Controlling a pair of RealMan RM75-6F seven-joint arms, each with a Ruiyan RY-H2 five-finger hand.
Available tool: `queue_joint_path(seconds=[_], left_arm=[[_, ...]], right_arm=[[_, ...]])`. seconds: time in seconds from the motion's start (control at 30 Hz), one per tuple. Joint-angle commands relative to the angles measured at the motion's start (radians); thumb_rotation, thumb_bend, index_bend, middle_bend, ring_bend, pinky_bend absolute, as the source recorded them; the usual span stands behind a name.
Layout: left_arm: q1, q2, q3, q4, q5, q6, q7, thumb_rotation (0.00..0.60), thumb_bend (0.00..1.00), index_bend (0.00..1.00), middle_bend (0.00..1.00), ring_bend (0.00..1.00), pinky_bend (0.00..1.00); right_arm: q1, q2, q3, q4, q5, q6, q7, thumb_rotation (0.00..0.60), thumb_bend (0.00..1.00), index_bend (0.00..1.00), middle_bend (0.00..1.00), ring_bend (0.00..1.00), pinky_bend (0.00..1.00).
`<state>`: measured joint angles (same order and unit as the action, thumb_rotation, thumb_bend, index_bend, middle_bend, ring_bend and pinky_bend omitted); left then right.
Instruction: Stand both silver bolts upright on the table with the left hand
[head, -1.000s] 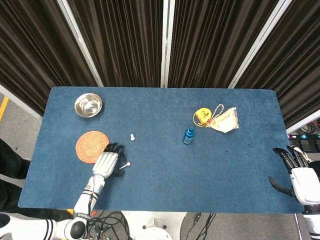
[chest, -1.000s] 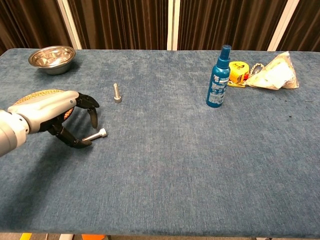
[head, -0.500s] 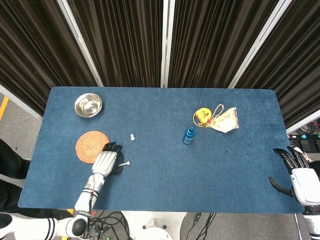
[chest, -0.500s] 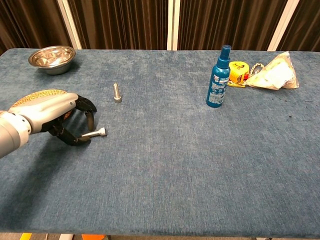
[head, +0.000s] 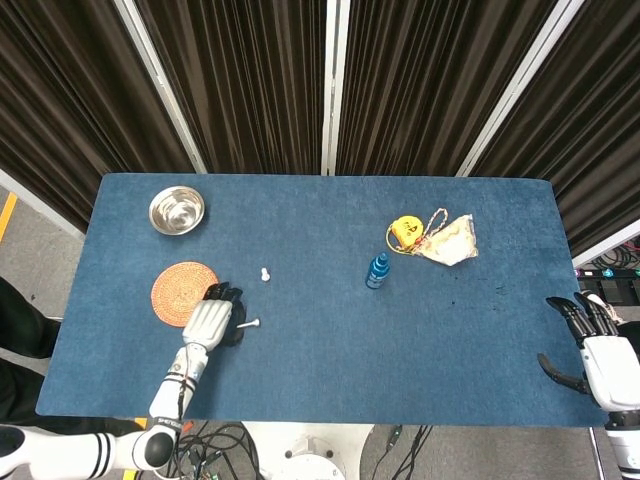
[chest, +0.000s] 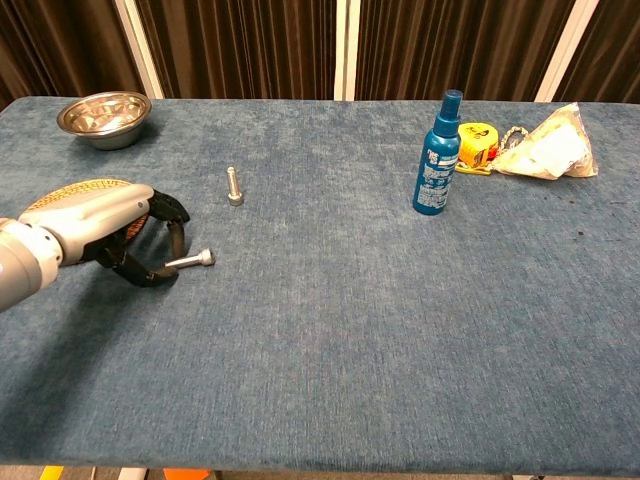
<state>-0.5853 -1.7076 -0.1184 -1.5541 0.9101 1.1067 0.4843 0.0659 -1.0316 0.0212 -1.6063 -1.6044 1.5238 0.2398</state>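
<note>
Left hand (chest: 110, 232): curled round the shank of the lying bolt (chest: 190, 261), pinching it, head end sticking out sideways; probably gripped there for tipping upright.
Standing bolt (chest: 234, 186): upright on the table (chest: 400, 320), head down, apart from the hand.
Right hand (head: 590, 345): spread, idle at the table's right end, holding nothing.

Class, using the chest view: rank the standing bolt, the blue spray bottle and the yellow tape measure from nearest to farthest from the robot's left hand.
From the left hand:
1. Standing bolt, just beyond and to its right.
2. Blue spray bottle, right of centre.
3. Yellow tape measure, behind the bottle, far right.
</note>
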Motion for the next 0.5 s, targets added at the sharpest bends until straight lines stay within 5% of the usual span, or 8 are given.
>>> queue_joint_path(seconds=[0.03,0.5], left_arm=[[-0.001,-0.007,-0.004,0.009,-0.005,-0.003,-0.002,0.600,0.37,0.52,0.17,0.00,0.00],[-0.007,0.022,-0.033,-0.017,0.027,0.000,-0.023,0.600,0.42,0.57,0.19,0.00,0.00]], right_arm=[[-0.001,0.001,0.000,0.000,0.001,0.001,0.000,0.600,0.19,0.13,0.17,0.03,0.10],[-0.003,0.001,0.000,0.000,0.002,0.003,0.002,0.600,0.19,0.13,0.17,0.03,0.10]])
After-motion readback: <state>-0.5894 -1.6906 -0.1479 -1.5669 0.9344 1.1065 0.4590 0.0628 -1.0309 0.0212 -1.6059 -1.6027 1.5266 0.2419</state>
